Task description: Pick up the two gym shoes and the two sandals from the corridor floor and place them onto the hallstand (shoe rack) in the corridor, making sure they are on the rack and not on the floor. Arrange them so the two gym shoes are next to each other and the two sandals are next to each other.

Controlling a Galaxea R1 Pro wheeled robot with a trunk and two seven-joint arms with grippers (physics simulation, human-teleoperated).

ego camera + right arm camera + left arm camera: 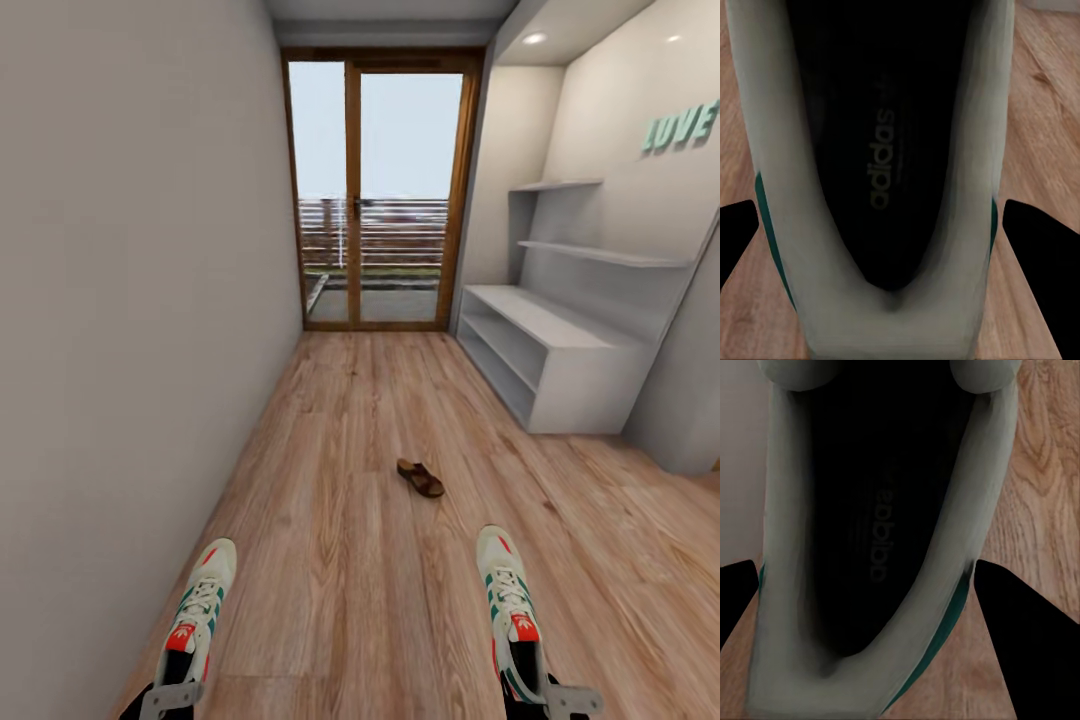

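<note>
In the left wrist view the left gripper [881,607] has its two dark fingers [1031,637] on either side of the heel end of a gym shoe [787,585], closed on it, with the shoe's dark opening and printed insole running away from the camera and the shoe's far end cut off by the frame. The right wrist view shows the same on the other side: the right gripper [889,255] clamps the heel of the second gym shoe [975,150] between its fingers [1042,255], the insole lettering readable and the toe out of frame. In the head view both arms reach forward low, the grippers mostly cut off at the bottom edge, each shoe pointing toe-forward, the left shoe [200,610] near the wall and the right shoe [508,600] well apart from it. Between and beyond them one brown sandal [420,478] lies on the wooden floor [350,420]. Farther ahead on the right stands the grey-white shoe rack [560,350], its shelves bare, with wall shelves [600,253] above it, and a glass door [385,190] closes the corridor's end.
</note>
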